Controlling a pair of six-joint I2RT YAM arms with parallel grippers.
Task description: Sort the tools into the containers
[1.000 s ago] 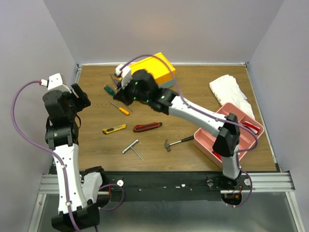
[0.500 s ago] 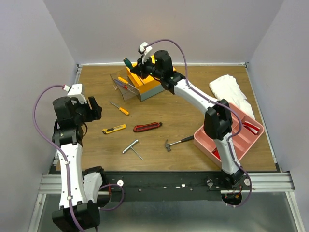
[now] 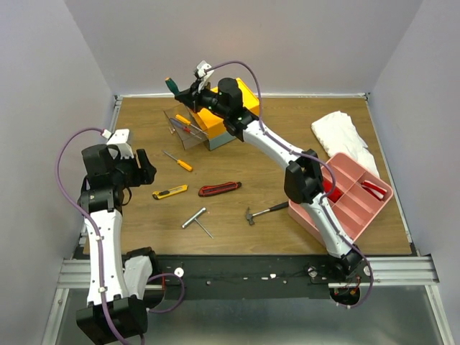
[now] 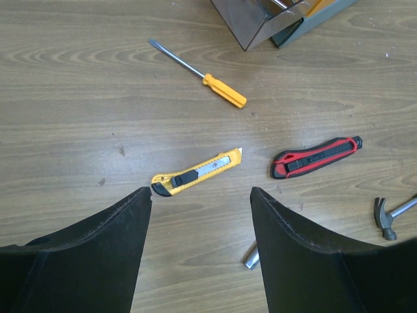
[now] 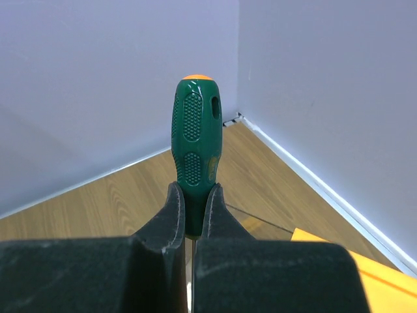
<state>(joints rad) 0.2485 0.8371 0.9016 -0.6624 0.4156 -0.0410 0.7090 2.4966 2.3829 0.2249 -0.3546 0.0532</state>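
My right gripper (image 3: 181, 90) is shut on the green-handled screwdriver (image 3: 170, 83), held up in the air over the back of the table, handle outward (image 5: 195, 147). Below it stands the yellow-topped box (image 3: 248, 93) with a clear drawer (image 3: 178, 123) pulled out; a red-handled screwdriver (image 3: 188, 127) lies in the drawer. My left gripper (image 3: 145, 169) is open and empty above the table. Before its fingers lie the yellow knife (image 4: 195, 173), the red knife (image 4: 316, 156) and the orange screwdriver (image 4: 223, 90). The silver wrench (image 3: 196, 218) and the hammer (image 3: 262, 213) lie nearer the front.
A pink divided tray (image 3: 363, 208) with red items stands at the right front, under the right arm's elbow. A white cloth (image 3: 343, 135) lies at the back right. Walls close the table on three sides.
My right arm has swung towards the back, carrying the green screwdriver above the open drawer. My left gripper has shifted a little to the right.
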